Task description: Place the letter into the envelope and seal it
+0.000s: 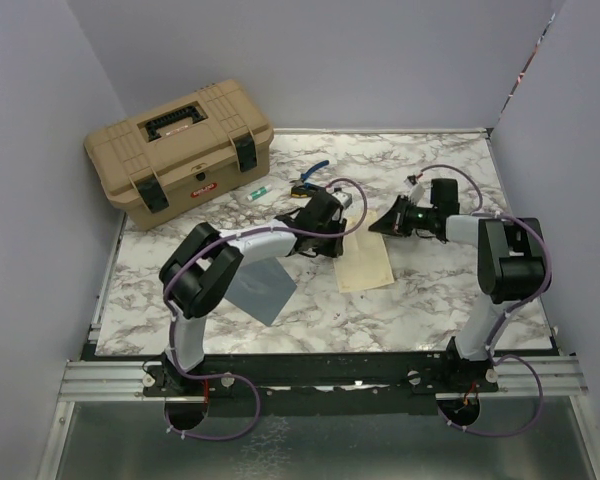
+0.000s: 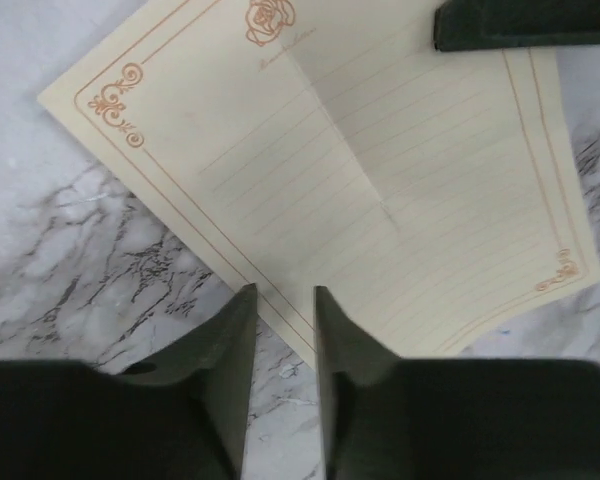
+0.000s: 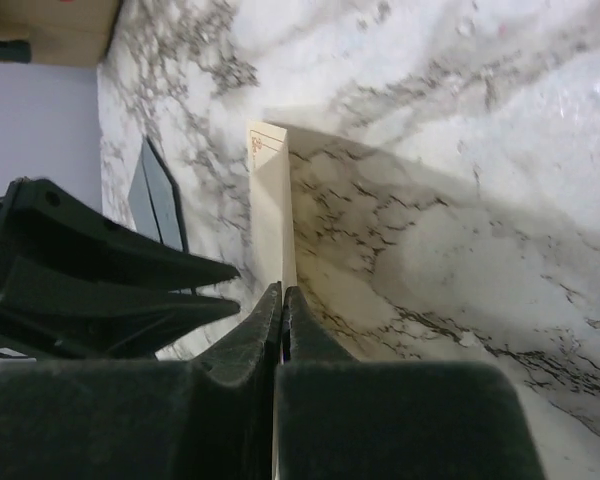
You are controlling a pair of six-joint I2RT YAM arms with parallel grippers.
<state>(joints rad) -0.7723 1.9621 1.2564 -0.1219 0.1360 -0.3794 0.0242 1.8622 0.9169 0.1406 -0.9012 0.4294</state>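
Observation:
The cream letter [image 1: 365, 264] is held up over the marble table, with an orange border and a rose mark in the left wrist view [image 2: 380, 170]. My right gripper [image 1: 376, 228] is shut on the letter's right edge, which runs edge-on into its tips [image 3: 281, 290]. My left gripper [image 1: 325, 236] is over the letter's left edge, its jaws slightly apart [image 2: 283, 295] with the paper's edge showing between the tips. The blue-grey envelope [image 1: 263, 286] lies flat to the left, partly under my left arm. It also shows in the right wrist view [image 3: 156, 196].
A tan toolbox [image 1: 180, 150] stands at the back left. A blue-handled tool [image 1: 310, 177] and a small green-and-white marker [image 1: 258, 192] lie behind the grippers. Grey walls enclose the table on the left, back and right.

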